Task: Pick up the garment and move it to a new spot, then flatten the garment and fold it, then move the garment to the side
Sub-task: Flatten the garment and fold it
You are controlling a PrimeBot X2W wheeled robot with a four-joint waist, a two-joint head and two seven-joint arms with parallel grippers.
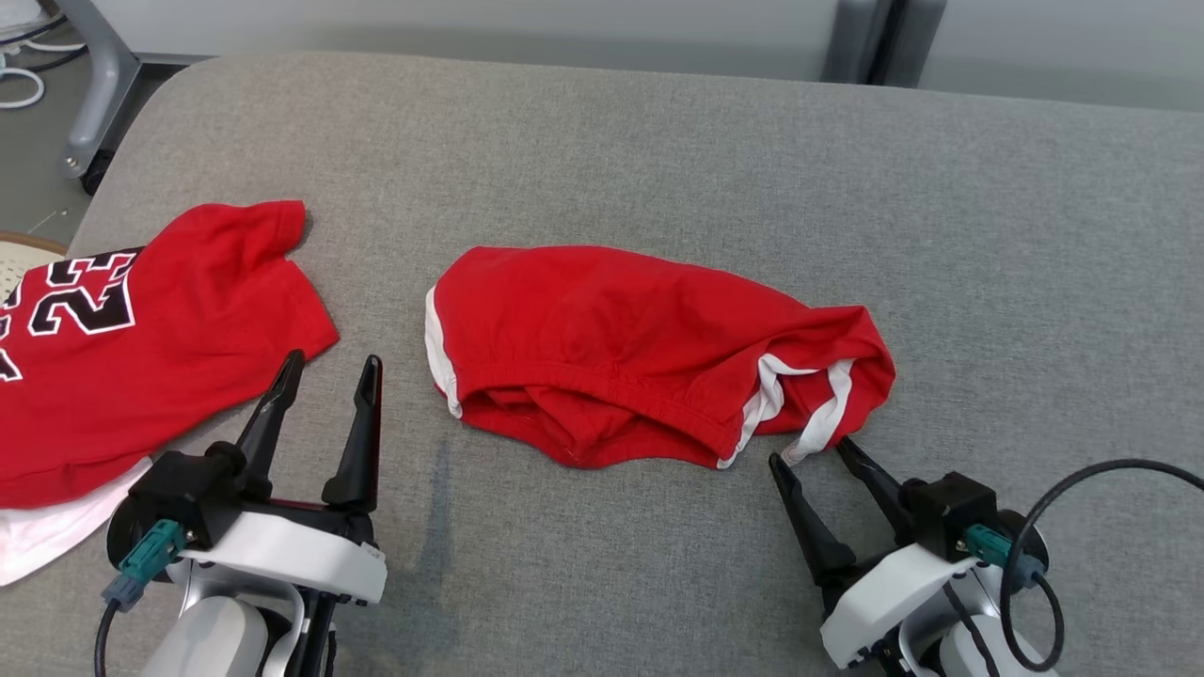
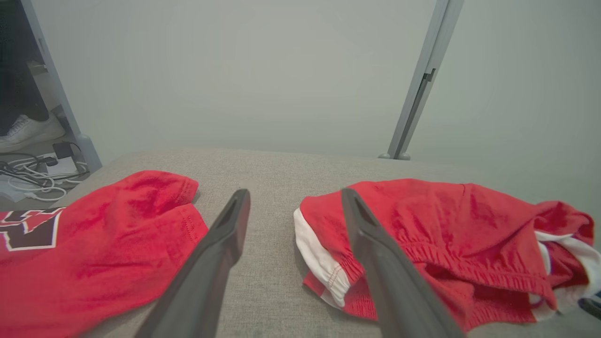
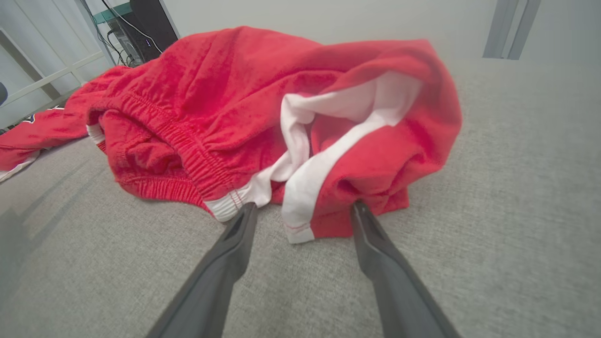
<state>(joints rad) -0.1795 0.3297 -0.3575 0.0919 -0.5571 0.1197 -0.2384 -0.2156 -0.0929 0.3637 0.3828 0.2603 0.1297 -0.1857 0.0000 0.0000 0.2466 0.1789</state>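
Head view, from the left of the frame: a red jersey (image 1: 160, 357) with black, white-edged numerals lies flat at the left edge of the grey padded surface (image 1: 658, 160), and a white cloth (image 1: 42, 541) shows from under its lower edge. Just right of it, at the lower left, the left gripper (image 1: 334, 360) points up the frame. Its two dark fingers stand apart with nothing between them, and its left finger lies over the jersey's hem.

In the middle of the frame lie the red shorts (image 1: 621, 348), bunched, with the elastic waistband toward the bottom and white trim at both ends. At the lower right, the right gripper (image 1: 809, 451) has its claw spread wide, its tips at the shorts' lower right corner, where a white strip trails out. A black cable (image 1: 1082, 480) loops from its wrist.

Left wrist view: the jersey (image 2: 94, 253) is at lower left, bare grey surface lies between the parted fingers of the left gripper (image 2: 295, 192), and the shorts (image 2: 446, 225) are at right.

Right wrist view: the shorts (image 3: 225, 94) fill the upper half. The end of the white strip (image 3: 300, 206) lies between the open fingertips of the right gripper (image 3: 304, 206), which clamps nothing. Whether its tips touch the cloth I cannot tell.
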